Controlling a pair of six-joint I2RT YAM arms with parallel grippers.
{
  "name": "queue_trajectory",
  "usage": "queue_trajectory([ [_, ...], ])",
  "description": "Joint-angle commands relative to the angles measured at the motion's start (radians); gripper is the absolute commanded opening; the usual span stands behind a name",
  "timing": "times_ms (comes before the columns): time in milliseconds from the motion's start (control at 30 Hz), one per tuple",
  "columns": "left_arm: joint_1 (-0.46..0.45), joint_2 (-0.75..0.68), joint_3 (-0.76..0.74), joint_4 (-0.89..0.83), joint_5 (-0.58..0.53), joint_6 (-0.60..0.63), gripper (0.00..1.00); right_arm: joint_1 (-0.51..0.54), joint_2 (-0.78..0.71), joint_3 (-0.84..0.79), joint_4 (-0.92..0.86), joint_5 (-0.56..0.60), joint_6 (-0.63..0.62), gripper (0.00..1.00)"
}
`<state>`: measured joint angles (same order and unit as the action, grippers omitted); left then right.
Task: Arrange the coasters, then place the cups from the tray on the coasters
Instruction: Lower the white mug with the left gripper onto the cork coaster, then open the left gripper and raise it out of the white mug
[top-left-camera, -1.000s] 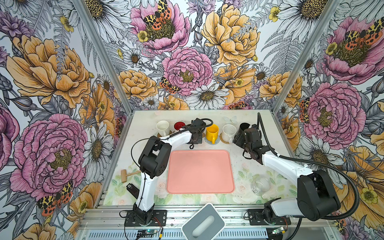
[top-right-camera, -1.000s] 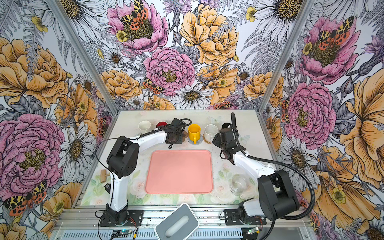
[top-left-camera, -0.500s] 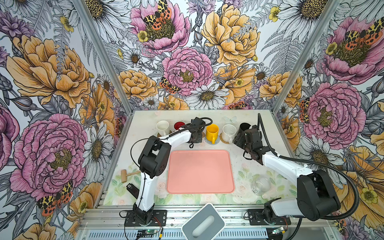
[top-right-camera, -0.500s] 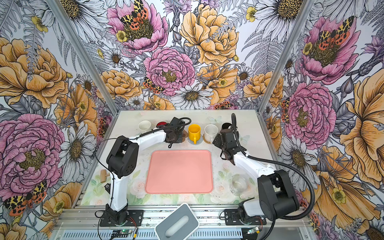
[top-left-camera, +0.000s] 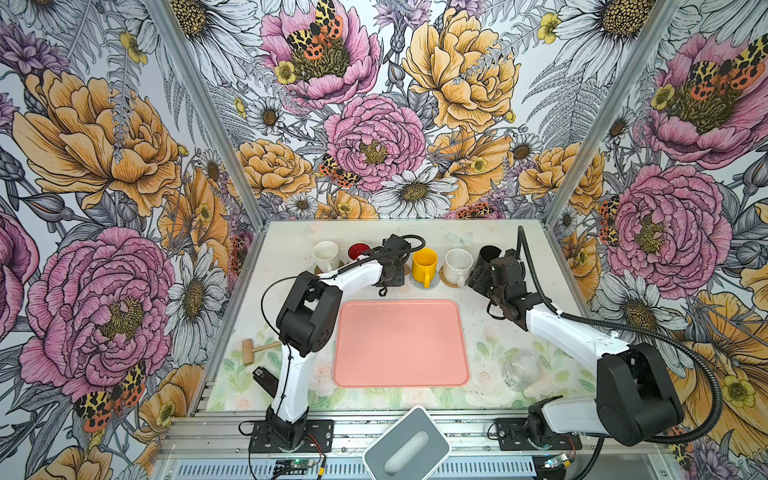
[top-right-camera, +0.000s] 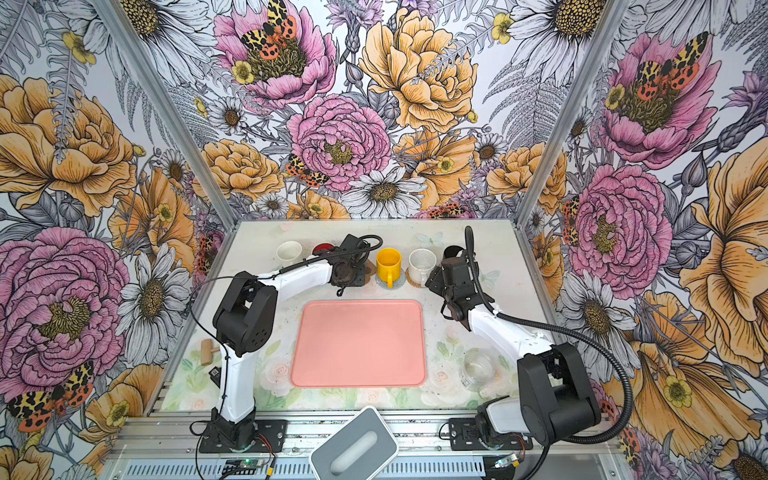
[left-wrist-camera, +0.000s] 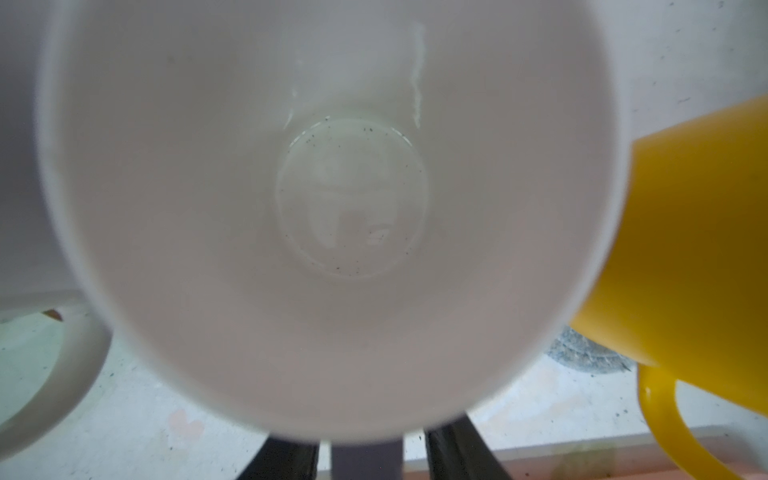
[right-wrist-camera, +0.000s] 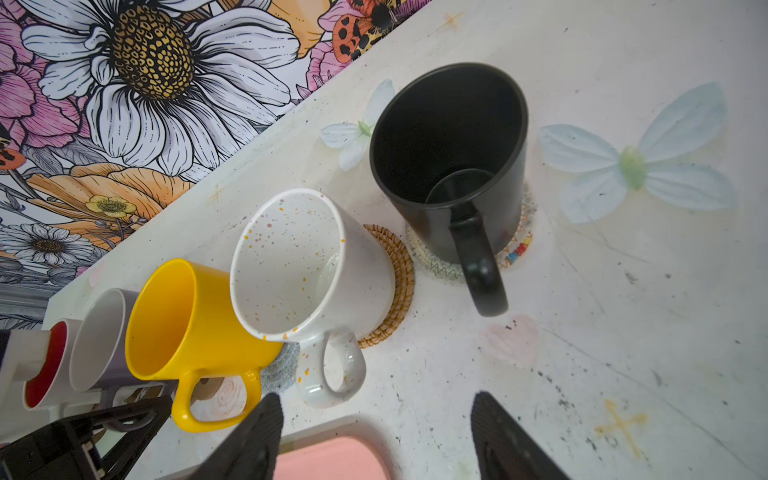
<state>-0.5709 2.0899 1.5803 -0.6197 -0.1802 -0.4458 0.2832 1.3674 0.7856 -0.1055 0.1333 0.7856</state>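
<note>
My left tool (left-wrist-camera: 370, 453) hangs over the lavender mug (left-wrist-camera: 332, 199), which stands in the row of cups along the table's (top-left-camera: 291, 257) far edge, between the red-lined mug (top-left-camera: 358, 251) and the yellow mug (left-wrist-camera: 685, 232). My fingers (left-wrist-camera: 453, 453) straddle its handle (left-wrist-camera: 368, 461) with a sliver of gap on each side, so I take the tool as open and the mug as let go. My right tool (right-wrist-camera: 376, 399) is spread and empty near the black mug (right-wrist-camera: 449, 145). The tray (top-left-camera: 401, 345) is bare. The danger is lifting away crooked. A finger snagging the handle could twist the mug off its coaster (right-wrist-camera: 208, 388) or knock it into the yellow mug just beside it.
</note>
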Motion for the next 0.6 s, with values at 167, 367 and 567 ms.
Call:
queue_trajectory([
  [167,-0.002,-0.082,0.005,0.017,0.021,0.007,0.59,-0.009,-0.057,-0.024,0.030,0.010,-0.001,0.76],
  [367,-0.015,-0.122,-0.003,0.018,0.018,0.018,0.68,-0.011,-0.080,-0.040,0.030,0.017,-0.001,0.77],
  [567,-0.033,-0.173,-0.013,0.020,0.002,0.030,0.73,-0.016,-0.091,-0.050,0.030,0.010,-0.003,0.78],
])
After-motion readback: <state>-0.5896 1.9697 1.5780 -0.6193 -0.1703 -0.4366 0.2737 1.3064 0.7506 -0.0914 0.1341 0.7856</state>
